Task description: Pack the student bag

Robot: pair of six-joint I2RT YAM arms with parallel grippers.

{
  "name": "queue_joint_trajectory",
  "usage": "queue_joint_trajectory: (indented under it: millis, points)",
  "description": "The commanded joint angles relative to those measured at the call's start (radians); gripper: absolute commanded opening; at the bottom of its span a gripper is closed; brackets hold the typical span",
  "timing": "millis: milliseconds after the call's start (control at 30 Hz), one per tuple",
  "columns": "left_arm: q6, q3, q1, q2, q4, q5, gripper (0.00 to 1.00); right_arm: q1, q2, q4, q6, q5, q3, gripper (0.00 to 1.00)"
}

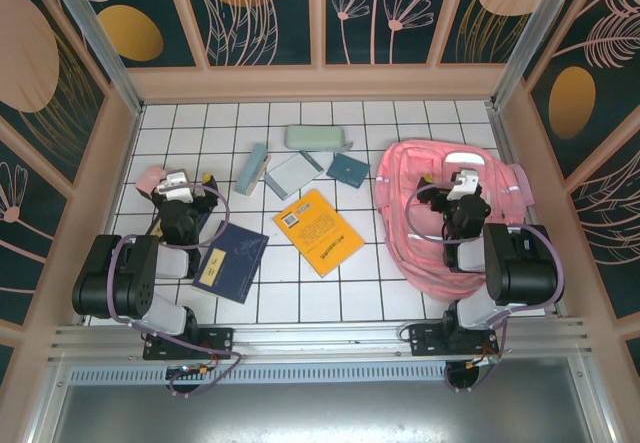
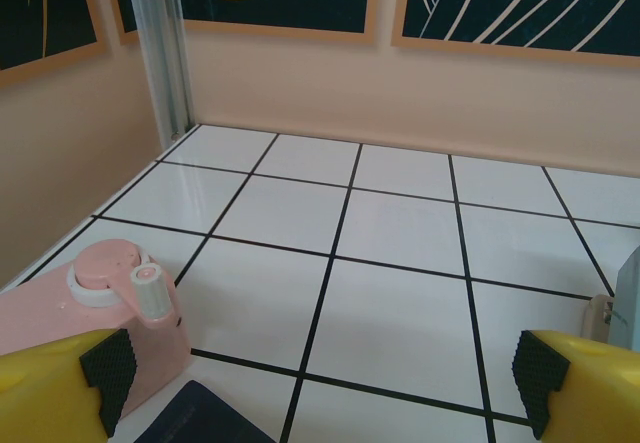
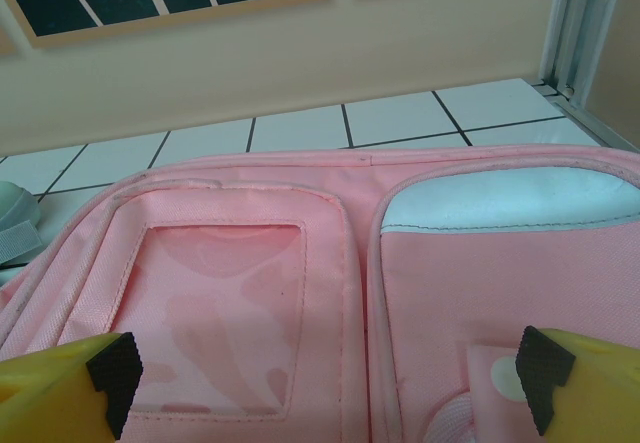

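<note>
Your white-tiled worktop (image 1: 290, 298), floral wall panels (image 1: 260, 3) all around.
Left gripper (image 2: 324, 373), right gripper (image 3: 330, 375) both spread wide; student bag (image 1: 398, 181) at the right edge.

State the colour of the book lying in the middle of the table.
Yellow; the book shows best in the top external view.

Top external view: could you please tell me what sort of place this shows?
Probably a staged robot test cell: a white gridded tabletop walled by floral panels, with the student bag and a yellow book laid out.
</note>
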Motion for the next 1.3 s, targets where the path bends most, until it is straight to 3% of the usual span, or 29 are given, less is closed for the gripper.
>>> queue_joint_trajectory:
  millis: [0, 533, 633, 767, 833, 967, 1100, 1267]
  points:
    - [0.017, -0.008, 0.004, 0.005, 0.047, 0.014, 0.98, -0.009, -0.006, 0.009, -0.012, 0.003, 0.002, 0.99]
    - [0.014, -0.004, 0.005, -0.001, 0.035, 0.017, 0.99, -0.010, -0.006, 0.007, -0.010, -0.001, 0.002, 0.99]
    - [0.001, 0.053, 0.005, -0.066, -0.115, -0.027, 0.99, -0.009, -0.013, 0.009, -0.008, 0.004, 0.000, 0.99]
    - [-0.040, 0.219, 0.006, -0.195, -0.482, -0.128, 0.99, -0.009, -0.137, -0.276, 0.009, 0.051, 0.113, 0.99]
    - [-0.125, 0.295, 0.006, -0.252, -0.626, -0.168, 0.99, -0.010, -0.196, -0.427, 0.066, 0.108, 0.188, 0.99]
    - [-0.438, 0.480, 0.006, -0.322, -1.006, -0.212, 0.99, -0.025, -0.289, -0.797, 0.252, 0.141, 0.391, 0.99]
    - [-0.497, 0.605, 0.006, -0.337, -1.202, -0.066, 0.98, -0.057, -0.312, -1.086, 0.435, 0.111, 0.517, 0.99]
    - [-0.561, 0.611, 0.005, -0.361, -1.256, 0.112, 0.98, -0.069, -0.360, -1.227, 0.492, -0.017, 0.477, 0.99]
